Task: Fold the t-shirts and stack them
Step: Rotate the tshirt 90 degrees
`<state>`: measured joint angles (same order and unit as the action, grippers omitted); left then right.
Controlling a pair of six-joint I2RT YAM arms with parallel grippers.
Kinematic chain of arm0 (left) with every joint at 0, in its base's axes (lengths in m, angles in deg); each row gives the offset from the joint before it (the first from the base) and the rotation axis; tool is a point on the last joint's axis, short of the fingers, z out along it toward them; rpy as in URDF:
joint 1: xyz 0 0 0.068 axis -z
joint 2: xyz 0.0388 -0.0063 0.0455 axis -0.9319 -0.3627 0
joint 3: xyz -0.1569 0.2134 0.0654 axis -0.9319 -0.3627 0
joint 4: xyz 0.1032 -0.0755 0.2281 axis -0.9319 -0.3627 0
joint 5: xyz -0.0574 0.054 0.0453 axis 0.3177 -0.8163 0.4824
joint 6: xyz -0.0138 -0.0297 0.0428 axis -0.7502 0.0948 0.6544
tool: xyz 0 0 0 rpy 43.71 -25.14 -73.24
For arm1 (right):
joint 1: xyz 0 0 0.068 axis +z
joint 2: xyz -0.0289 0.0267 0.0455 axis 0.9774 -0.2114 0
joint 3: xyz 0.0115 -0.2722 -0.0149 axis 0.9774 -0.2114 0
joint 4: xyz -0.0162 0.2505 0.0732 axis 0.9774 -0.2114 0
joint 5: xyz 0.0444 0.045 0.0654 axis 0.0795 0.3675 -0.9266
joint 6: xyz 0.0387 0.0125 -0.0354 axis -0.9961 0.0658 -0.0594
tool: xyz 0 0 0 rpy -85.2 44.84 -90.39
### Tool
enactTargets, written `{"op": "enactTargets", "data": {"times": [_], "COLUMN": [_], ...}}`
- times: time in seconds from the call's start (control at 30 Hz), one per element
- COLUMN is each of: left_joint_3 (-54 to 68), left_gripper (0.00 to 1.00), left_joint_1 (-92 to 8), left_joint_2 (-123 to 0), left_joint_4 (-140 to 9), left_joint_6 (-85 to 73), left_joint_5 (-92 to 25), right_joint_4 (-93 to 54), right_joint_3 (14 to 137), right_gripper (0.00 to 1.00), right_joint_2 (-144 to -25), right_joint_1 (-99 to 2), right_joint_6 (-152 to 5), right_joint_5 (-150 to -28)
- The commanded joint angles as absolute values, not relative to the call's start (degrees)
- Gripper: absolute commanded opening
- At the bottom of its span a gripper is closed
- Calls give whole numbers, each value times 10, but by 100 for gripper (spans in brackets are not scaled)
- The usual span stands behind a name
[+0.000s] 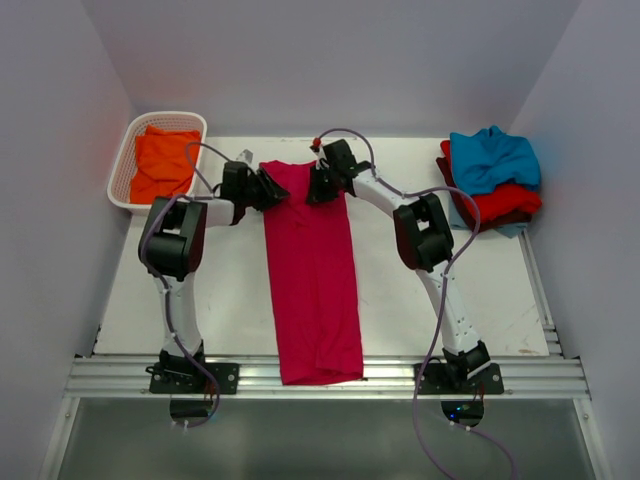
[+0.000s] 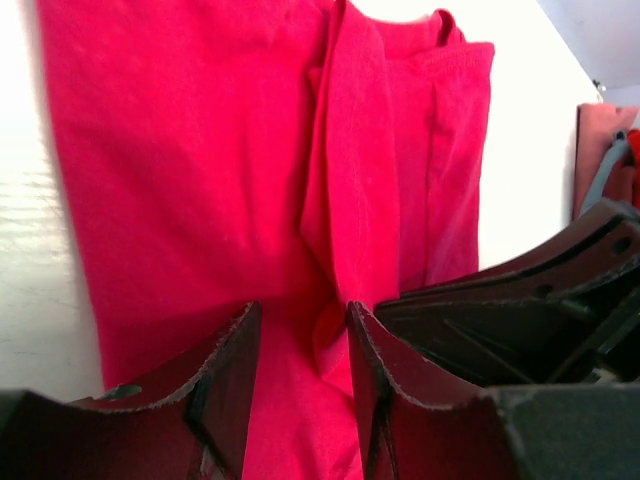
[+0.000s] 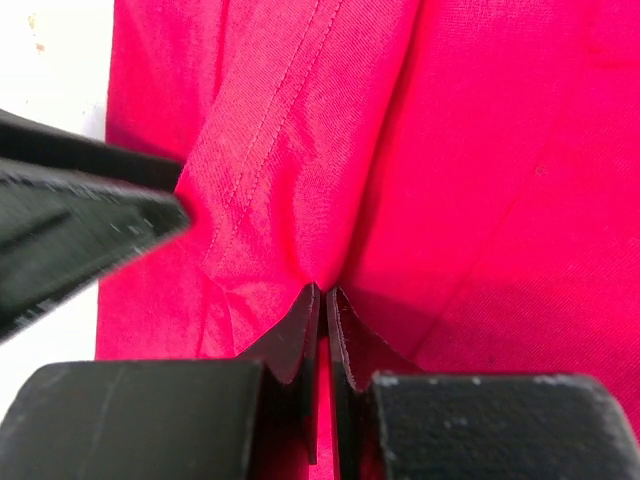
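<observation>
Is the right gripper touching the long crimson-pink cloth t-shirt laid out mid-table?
Touching. The right wrist view shows the right gripper pinched shut on a raised fold of the crimson-pink cloth t-shirt.

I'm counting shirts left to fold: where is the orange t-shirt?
In the top view, the orange t-shirt lies inside the white basket at the far-left corner of the table, left of the spread crimson-pink t-shirt.

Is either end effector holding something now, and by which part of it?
The right end effector pinches the crimson-pink t-shirt by a fold at its far end. The left end effector stands open over it.
</observation>
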<state>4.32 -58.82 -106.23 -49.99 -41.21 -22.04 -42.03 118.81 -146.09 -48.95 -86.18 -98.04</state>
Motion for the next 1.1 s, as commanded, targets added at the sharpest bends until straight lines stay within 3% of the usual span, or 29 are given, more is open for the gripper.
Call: {"op": "enactTargets", "data": {"times": [0.0, 0.37, 0.77, 1.07], "left_joint_3": [24, -45, 17, 65], "left_gripper": [43, 42, 41, 41], "left_joint_1": [-572, -567, -568, -570], "left_joint_2": [-1068, -1084, -1067, -1074], "left_joint_4": [-460, -249, -378, -387], "left_joint_6": [-395, -452, -368, -369], "left_joint_5": [-201, -113, -184, -183], "right_joint_4": [-453, -446, -444, -447], "right_joint_3": [1168, 1159, 1157, 1157], "right_gripper": [0, 0, 0, 0], "right_joint_2": [-1458, -1459, -1454, -1448], "right_joint_1": [-503, -507, -512, -513], "right_joint_6": [-860, -861, -865, -861], "right_joint_5": [-963, -969, -974, -969]}}
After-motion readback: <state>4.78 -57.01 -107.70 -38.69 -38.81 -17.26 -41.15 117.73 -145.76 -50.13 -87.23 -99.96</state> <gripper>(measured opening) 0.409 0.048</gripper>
